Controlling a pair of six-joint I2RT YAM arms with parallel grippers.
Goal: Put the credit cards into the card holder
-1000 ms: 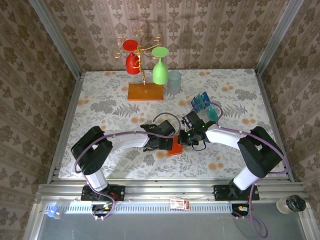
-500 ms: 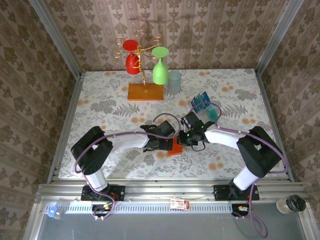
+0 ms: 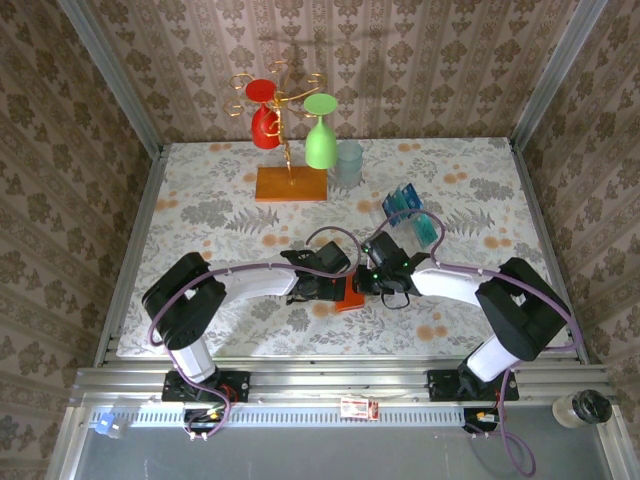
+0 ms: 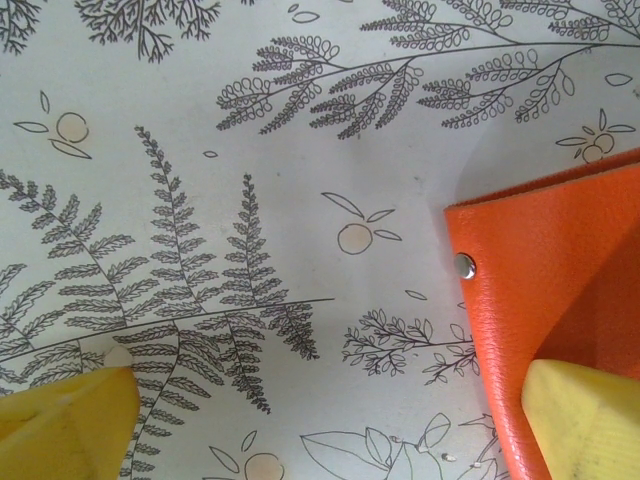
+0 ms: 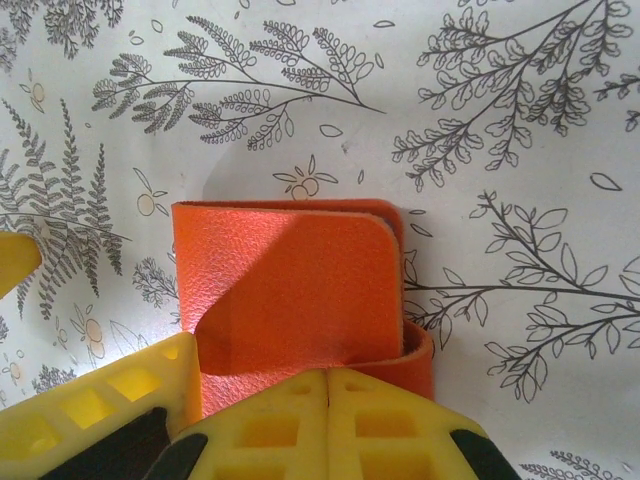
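The card holder [image 3: 350,293] is a folded orange wallet lying flat between both grippers near the table's middle. In the right wrist view the card holder [image 5: 290,290] has its top flap bowed up, and my right gripper [image 5: 328,385] is shut with its joined tips pressing on the near fold. My left gripper [image 4: 330,400] stands wide open just left of the wallet; its right finger [image 4: 585,420] hovers over the card holder's [image 4: 560,270] edge with the snap stud. The credit cards [image 3: 410,213], blue and teal, stand behind the right arm.
A wooden stand [image 3: 291,184] with a red and a green glass and a clear cup [image 3: 348,163] sits at the back of the table. Patterned walls close in the sides. Open tablecloth lies to the left and front right.
My right gripper has shifted slightly left and nearer onto the wallet, uncovering more of the cards behind it. The left arm has stayed put.
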